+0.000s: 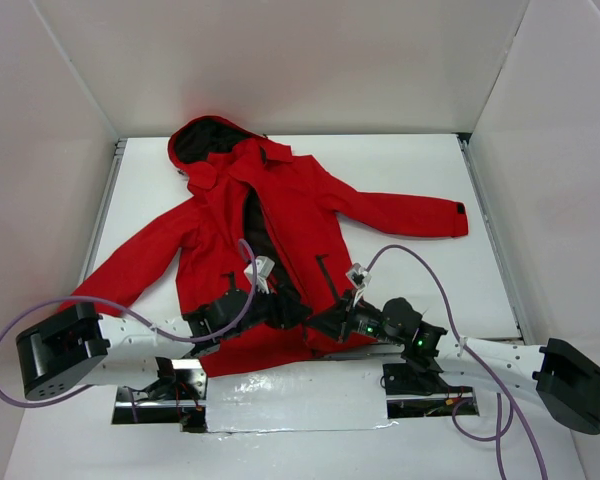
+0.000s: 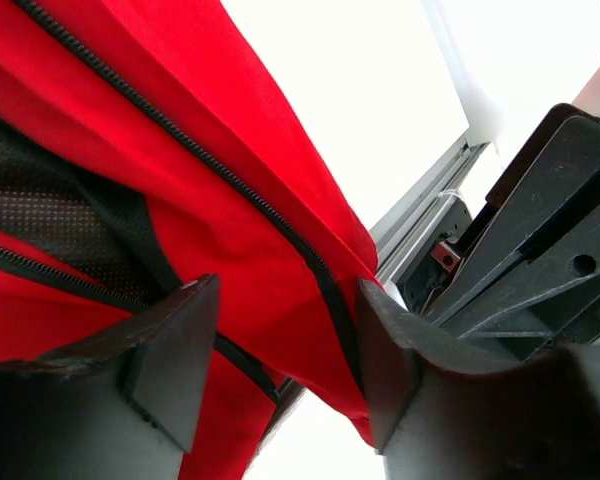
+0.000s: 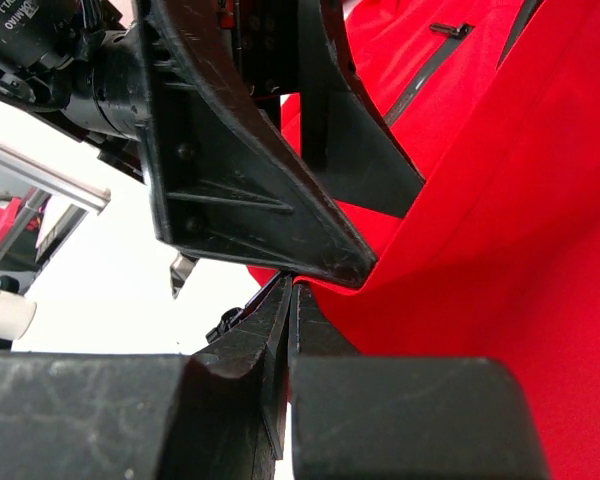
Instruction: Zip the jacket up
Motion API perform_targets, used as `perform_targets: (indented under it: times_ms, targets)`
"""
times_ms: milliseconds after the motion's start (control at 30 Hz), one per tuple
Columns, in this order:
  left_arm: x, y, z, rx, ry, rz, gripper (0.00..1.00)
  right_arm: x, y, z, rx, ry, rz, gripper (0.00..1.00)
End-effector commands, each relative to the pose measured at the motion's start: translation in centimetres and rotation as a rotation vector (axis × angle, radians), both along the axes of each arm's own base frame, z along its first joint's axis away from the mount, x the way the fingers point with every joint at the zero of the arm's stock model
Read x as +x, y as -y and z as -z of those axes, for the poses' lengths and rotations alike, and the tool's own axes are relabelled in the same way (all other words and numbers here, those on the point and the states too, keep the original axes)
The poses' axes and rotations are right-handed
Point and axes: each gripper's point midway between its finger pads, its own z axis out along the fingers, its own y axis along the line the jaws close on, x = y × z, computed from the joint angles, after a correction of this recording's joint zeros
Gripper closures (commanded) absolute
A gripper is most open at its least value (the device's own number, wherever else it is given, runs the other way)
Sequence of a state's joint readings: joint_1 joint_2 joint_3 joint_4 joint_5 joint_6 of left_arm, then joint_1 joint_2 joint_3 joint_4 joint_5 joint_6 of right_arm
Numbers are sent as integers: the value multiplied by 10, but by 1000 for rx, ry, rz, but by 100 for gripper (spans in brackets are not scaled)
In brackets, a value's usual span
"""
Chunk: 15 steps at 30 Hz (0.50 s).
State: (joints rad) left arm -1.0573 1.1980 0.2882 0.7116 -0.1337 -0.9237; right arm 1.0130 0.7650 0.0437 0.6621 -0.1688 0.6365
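Hood (image 1: 205, 140) away from the arms, the jacket (image 1: 300, 210) lies spread on the white surface (image 1: 410, 170), its front open so that the dark lining (image 1: 255, 225) shows between the two red panels. One sleeve (image 1: 140, 260) angles out toward the robot's left and the other sleeve (image 1: 400, 212) stretches toward its right, a dark tab at the cuff. The bottom hem lies nearest the arm bases, and both arms reach in to it from either side, meeting close together at the foot of the opening. The left end effector (image 2: 285, 300) stands spread: in its wrist view its two fingers (image 2: 170, 360) are well apart, with a strip of red fabric and the black front zipper (image 2: 230, 180) running between them, and dotted mesh lining just beside. The fabric lies close against the finger on the right of that view; whether it touches the other finger cannot be told. The right end effector (image 3: 288, 290) is pressed together, its fingertips pinching the edge of the red hem, from which the fabric runs away in a smooth sheet. The left end effector's black body looms directly above those fingertips in the right wrist view, nearly touching them. A slanted black pocket zipper (image 3: 430, 60) shows on the other panel.
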Motion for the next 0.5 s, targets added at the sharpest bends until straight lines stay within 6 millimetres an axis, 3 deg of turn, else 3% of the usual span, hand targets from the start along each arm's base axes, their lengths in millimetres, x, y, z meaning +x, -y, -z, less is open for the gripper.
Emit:
perform_targets:
  times_ms: [0, 267, 333, 367, 433, 467]
  targets:
    - [-1, 16, -23, -85, 29, 43, 34, -5, 2, -5, 49, 7, -3, 100]
    - [3, 10, -4, -26, -4, 7, 50, -4, 1, 5, 29, -73, 13, 100]
    - [4, 12, -2, -8, -11, 2, 65, -4, 1, 13, 8, -107, 19, 100]
    - [5, 11, 6, 17, -25, -3, 81, -4, 1, 16, 8, -131, 24, 100]
    - [5, 9, 13, 42, -44, -10, 97, -4, 1, 23, -3, -171, 34, 100]
    - [6, 7, 15, 47, -47, -20, 100, -5, 1, 25, -6, -183, 37, 99]
